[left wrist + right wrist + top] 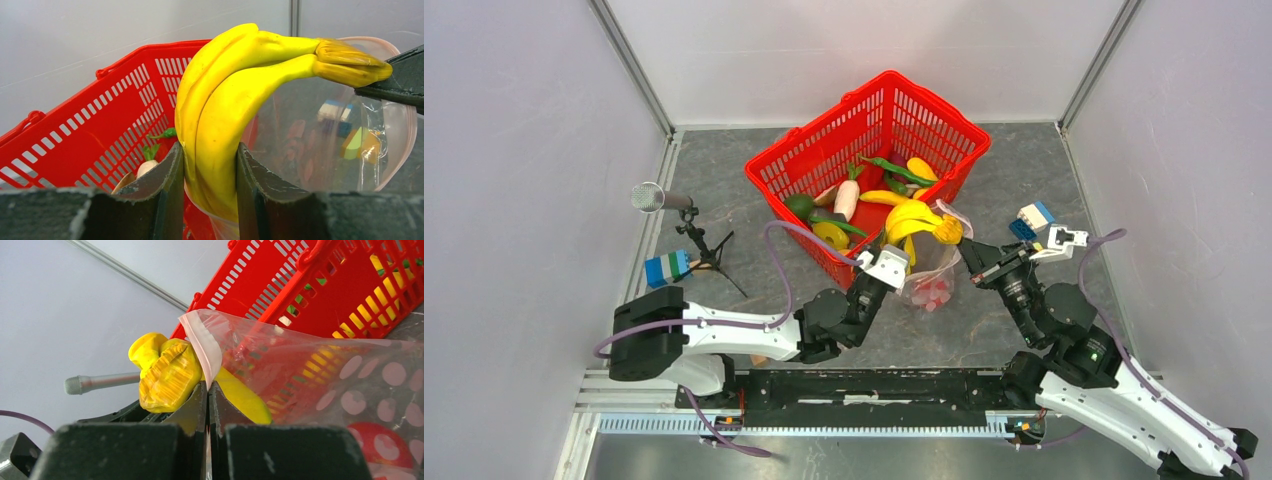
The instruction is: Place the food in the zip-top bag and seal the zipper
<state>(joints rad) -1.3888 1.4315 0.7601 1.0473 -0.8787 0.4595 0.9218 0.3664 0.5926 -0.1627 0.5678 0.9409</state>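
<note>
My left gripper (900,248) is shut on a yellow banana bunch (914,220), gripped between the fingers in the left wrist view (210,165). The bunch hangs over the mouth of the clear dotted zip-top bag (929,283), and its lower end is inside the rim. My right gripper (965,252) is shut on the bag's pale zipper strip (202,342) and holds the mouth up. The banana's stem end (167,375) sits just left of my right fingers. Something red (372,440) lies inside the bag. More toy food, including a white radish (848,197), lies in the red basket (824,160).
The red mesh basket stands directly behind the bag. A microphone on a small tripod (664,199) and a stack of coloured bricks (667,267) are at the left. More bricks (1034,220) lie at the right. Grey walls close in on three sides.
</note>
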